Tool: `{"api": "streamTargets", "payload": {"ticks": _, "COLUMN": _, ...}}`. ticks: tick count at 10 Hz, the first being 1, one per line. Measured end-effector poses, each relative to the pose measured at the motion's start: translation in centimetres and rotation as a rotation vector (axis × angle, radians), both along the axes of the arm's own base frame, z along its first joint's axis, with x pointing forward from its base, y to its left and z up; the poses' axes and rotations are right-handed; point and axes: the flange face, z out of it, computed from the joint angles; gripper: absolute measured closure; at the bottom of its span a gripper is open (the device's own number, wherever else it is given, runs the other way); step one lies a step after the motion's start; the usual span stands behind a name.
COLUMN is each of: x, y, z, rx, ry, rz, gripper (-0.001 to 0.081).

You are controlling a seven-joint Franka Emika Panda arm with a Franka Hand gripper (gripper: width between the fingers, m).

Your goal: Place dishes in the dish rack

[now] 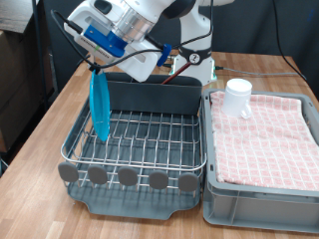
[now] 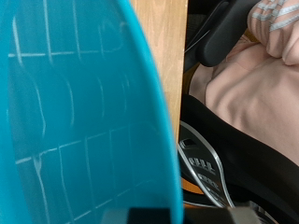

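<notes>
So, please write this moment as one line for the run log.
gripper: shut on plate | plate: upright, over dish rack | mug: on checked cloth | spoon: not visible

rack (image 1: 140, 149) left: plate (image 1: 100, 105) upright | wires rightward open

In the exterior view the gripper's (image 1: 97, 66) fingertips are disappearing behind the plate's (image 1: 100, 105) top edge, so their grip is unclear. In the wrist view the plate (image 2: 79, 112) is filling the left part of the frame, running off its top, left and bottom edges.
</notes>
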Motion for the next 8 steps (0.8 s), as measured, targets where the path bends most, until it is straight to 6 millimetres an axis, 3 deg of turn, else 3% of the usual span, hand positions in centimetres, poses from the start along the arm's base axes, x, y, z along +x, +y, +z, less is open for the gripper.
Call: {"api": "streamTargets", "payload": {"ticks": 8, "x": 0.2, "y": -1.7, "z": -3.8, "rx": 0.080, "ry": -0.011, "rz": -0.010, "gripper": 0.0787}}
